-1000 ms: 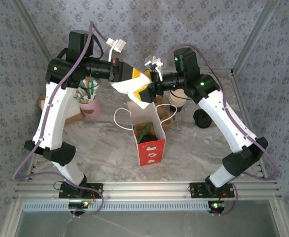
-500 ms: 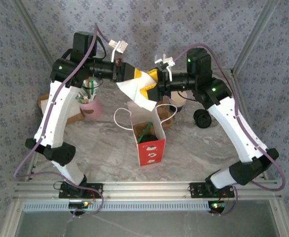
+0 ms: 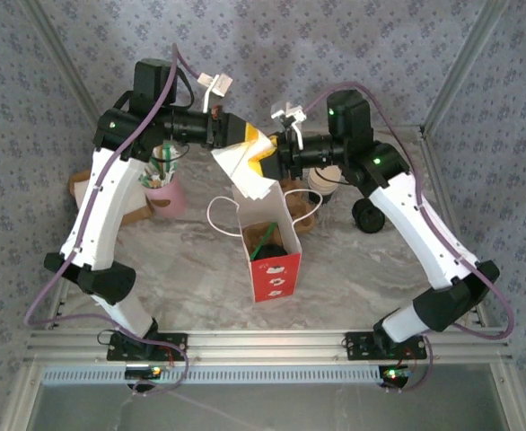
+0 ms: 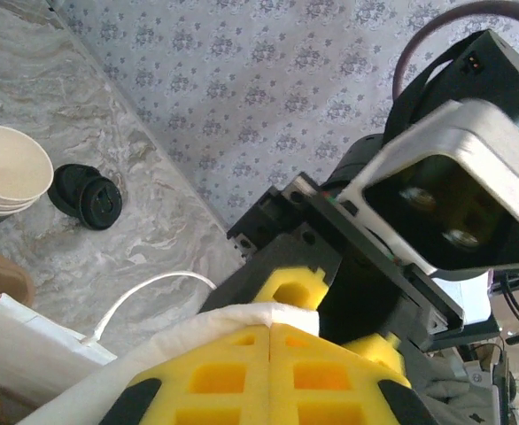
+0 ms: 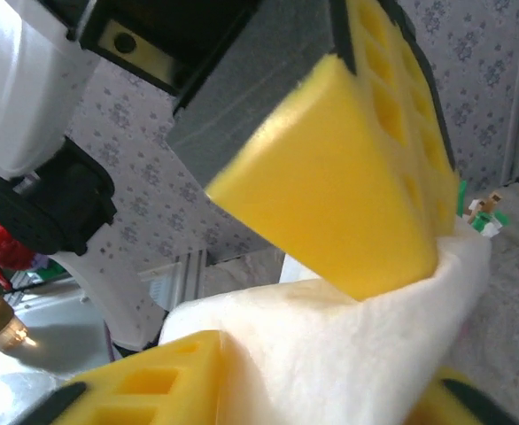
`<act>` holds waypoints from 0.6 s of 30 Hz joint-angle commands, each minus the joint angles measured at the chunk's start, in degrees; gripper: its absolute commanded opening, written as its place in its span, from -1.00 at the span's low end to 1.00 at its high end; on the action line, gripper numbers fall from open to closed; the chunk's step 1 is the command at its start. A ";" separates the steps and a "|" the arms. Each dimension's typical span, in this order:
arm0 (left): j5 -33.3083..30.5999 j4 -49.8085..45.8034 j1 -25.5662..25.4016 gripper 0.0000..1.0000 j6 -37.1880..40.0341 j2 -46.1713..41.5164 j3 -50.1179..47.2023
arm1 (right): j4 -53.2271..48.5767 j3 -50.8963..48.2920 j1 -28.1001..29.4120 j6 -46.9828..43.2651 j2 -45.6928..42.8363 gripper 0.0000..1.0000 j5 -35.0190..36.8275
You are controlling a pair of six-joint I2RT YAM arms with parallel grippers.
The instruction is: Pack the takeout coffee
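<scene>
High above the open red paper bag [image 3: 275, 274], my left gripper [image 3: 252, 148] is shut on a white napkin [image 3: 239, 171] that hangs toward the bag's mouth. My right gripper [image 3: 277, 154] meets it from the right, jaws open with the napkin's upper edge [image 5: 330, 345] between them. In the left wrist view my yellow pads [image 4: 242, 376] pinch the napkin [image 4: 162, 350]. The black round lid [image 3: 368, 215] lies on the table at the right, also seen in the left wrist view as the lid [image 4: 87, 197]. Something dark and brown sits in the bag; I cannot tell whether it is the black cup.
A white paper cup [image 3: 321, 182] stands behind the bag, beside the bag's white string handles [image 3: 216, 214]. A pink cup with straws [image 3: 164, 193] and a brown cardboard carrier [image 3: 82, 186] sit at the back left. Patterned walls close in the marble table.
The right gripper drew back up and to the right, then came left again to the napkin. The left gripper has lowered the napkin slightly.
</scene>
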 commanded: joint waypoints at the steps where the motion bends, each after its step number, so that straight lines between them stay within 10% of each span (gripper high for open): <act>1: 0.34 4.93 -0.30 -1.00 -1.81 -3.02 -1.87 | -0.89 1.57 0.91 1.27 0.41 -0.69 2.64; 5: -1.18 6.92 -0.25 -0.80 -2.50 -5.06 -4.71 | -3.59 2.98 1.63 3.04 0.77 -1.00 8.97; 11: -9.52 7.98 3.04 0.40 -3.03 -11.16 -10.53 | -9.84 2.96 3.86 7.77 -0.47 -1.00 18.33; 18: -21.40 9.22 7.13 0.97 -2.82 -20.23 -20.86 | -22.24 3.64 7.92 11.26 -3.22 -1.00 29.31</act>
